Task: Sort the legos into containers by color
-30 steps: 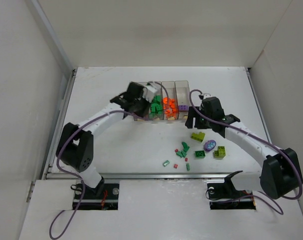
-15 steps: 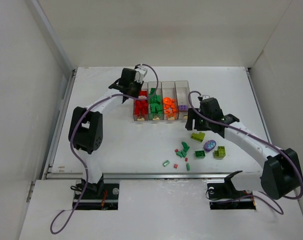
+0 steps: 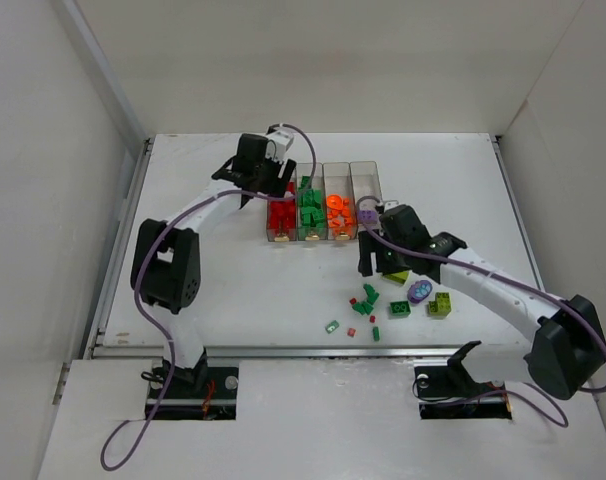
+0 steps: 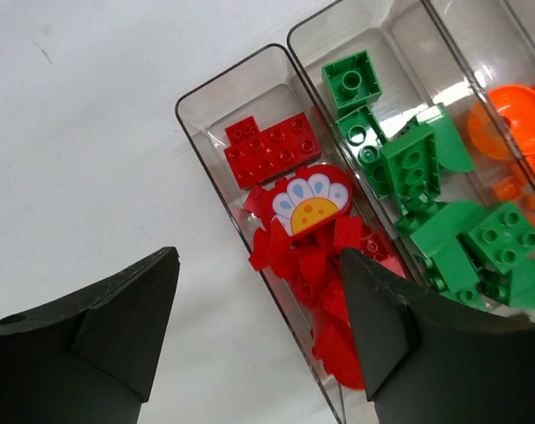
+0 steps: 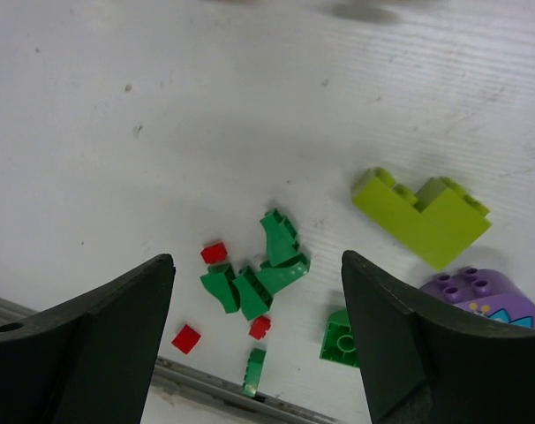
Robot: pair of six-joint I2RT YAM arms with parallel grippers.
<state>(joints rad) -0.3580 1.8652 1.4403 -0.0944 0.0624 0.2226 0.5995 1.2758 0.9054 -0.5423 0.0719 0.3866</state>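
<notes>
white table [image 3: 233, 300]: left gripper [image 4: 259, 265] now opened wide over red bin [image 4: 192, 106], flower-print red brick [image 4: 310, 201] released inside; drop judged done. right gripper [image 5: 257, 261], wide & empty, brought over loose green bits [image 5: 281, 238]; next pick expected.

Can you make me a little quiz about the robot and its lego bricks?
1. True or false: the left tool hangs open above the red bin.
2. Which colour fills the neighbour bin right beside it? A purple, B green, C lime.
3. Fill in: the lime brick lies on the ____.
Key: 1 true; 2 B; 3 table.
</notes>
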